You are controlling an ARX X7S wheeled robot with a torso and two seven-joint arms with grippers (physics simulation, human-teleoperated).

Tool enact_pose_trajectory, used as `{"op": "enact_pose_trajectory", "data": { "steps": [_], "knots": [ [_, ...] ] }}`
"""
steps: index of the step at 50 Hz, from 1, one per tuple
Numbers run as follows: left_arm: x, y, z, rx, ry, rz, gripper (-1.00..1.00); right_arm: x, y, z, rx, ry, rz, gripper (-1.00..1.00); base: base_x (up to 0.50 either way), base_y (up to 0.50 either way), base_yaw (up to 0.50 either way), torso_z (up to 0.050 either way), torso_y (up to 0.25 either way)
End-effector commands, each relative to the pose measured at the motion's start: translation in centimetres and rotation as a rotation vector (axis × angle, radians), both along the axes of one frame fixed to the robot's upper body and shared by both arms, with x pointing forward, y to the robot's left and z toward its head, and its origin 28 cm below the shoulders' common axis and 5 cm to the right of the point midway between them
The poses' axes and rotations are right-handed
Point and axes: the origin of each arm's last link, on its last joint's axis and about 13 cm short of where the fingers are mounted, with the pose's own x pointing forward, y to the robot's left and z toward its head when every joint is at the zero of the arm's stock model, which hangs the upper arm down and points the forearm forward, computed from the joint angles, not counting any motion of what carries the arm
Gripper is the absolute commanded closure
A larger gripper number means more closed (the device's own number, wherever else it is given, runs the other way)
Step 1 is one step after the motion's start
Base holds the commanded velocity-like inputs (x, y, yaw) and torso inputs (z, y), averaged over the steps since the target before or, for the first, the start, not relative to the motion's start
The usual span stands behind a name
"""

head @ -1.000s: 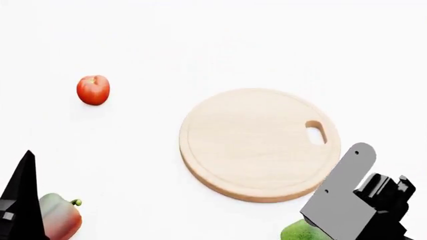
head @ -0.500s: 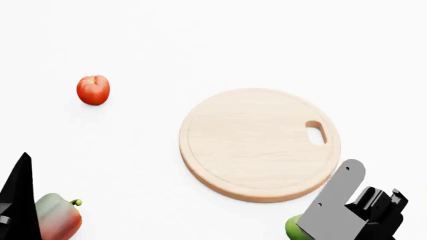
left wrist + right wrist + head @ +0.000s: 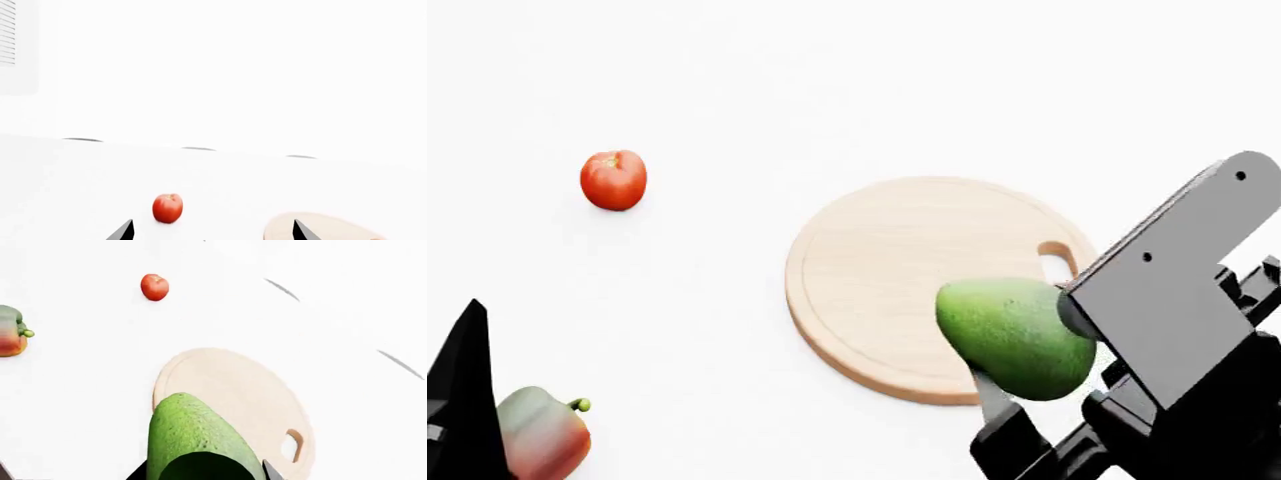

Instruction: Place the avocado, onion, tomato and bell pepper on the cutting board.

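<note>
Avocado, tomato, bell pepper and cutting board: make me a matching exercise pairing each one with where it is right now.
Things:
1. avocado
2. tomato
3. bell pepper
4. cutting board

Places:
A. nothing resting on it
B. alone on the white table, far left of the head view
C. held in the right pincer
D. beside the left pincer, at the head view's bottom left

Pairs: 1-C, 2-B, 3-D, 4-A

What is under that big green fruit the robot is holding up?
The avocado, gripped in the right hand, hangs over the near rim of the round cutting board. The visible board surface is bare wood. The patch directly beneath the fruit is hidden in both views.
</note>
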Motion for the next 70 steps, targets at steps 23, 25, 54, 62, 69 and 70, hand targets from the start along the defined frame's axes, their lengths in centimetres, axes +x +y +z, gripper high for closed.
{"op": "enact_pose_trajectory", "data": {
  "steps": [23,25,54,62,69,70],
  "knots": [
    [2.8,1.1,-0.3,-0.018,-0.046,0.013,-1.0,13.3,2.9,4.7,0.159,-0.108,-0.305,1.0,0.0,0.0,0.0,0.0,0.0],
    [2.7,1.0,-0.3,-0.019,-0.047,0.014,-1.0,14.5,3.0,4.1,0.166,-0.087,-0.318,1.0,0.0,0.0,0.0,0.0,0.0],
    [1.6,1.0,-0.5,-0.025,-0.033,0.022,-1.0,17.2,2.0,-7.0,0.257,0.098,-0.475,1.0,0.0,0.0,0.0,0.0,0.0],
    [1.7,1.1,-0.7,-0.026,-0.027,0.024,-1.0,16.8,1.9,-8.6,0.279,0.129,-0.493,1.0,0.0,0.0,0.0,0.0,0.0],
    [1.6,1.1,-0.7,-0.026,-0.026,0.025,-1.0,16.8,2.1,-9.4,0.281,0.144,-0.492,1.0,0.0,0.0,0.0,0.0,0.0],
    [1.6,1.1,-0.7,-0.027,-0.026,0.025,-1.0,16.7,2.1,-9.4,0.282,0.145,-0.492,1.0,0.0,0.0,0.0,0.0,0.0]
  ]
}}
